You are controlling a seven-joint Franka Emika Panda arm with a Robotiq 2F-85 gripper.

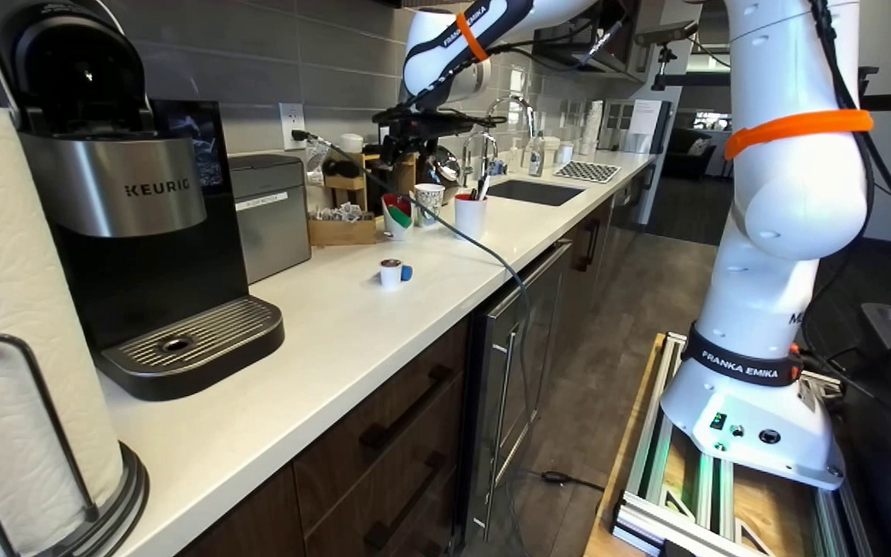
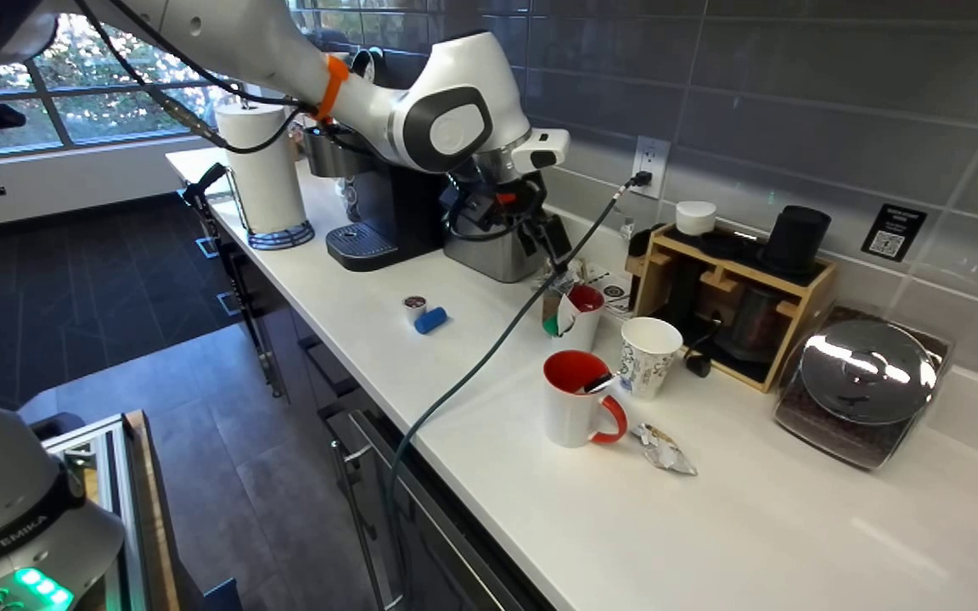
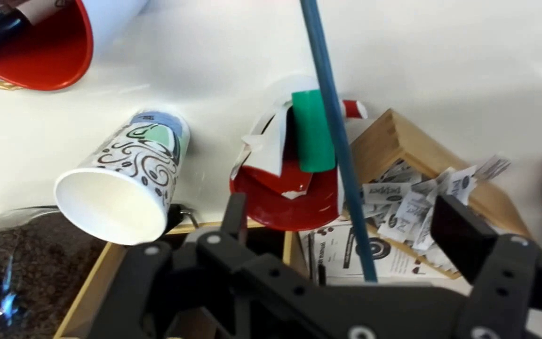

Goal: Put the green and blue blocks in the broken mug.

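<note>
The broken mug (image 3: 290,214), white outside and red inside with jagged pieces, stands on the counter; it also shows in both exterior views (image 1: 387,229) (image 2: 584,329). The green block (image 3: 312,136), a small cylinder, lies inside it at its broken side, partly hidden by a cable in the wrist view. The blue block (image 2: 430,320), also a small cylinder, lies on the counter beside a coffee pod, and shows in an exterior view (image 1: 407,272). It is out of the wrist view. My gripper (image 3: 339,216) is open with nothing between its fingers, above and beside the broken mug.
A blue-teal cable (image 2: 489,352) runs from the wall outlet across the counter, passing by the broken mug and gripper. A paper cup (image 2: 649,348), a red-handled mug (image 2: 570,416), a packet box (image 1: 343,232), a wooden rack (image 2: 795,314) and a coffee machine (image 1: 151,186) stand around.
</note>
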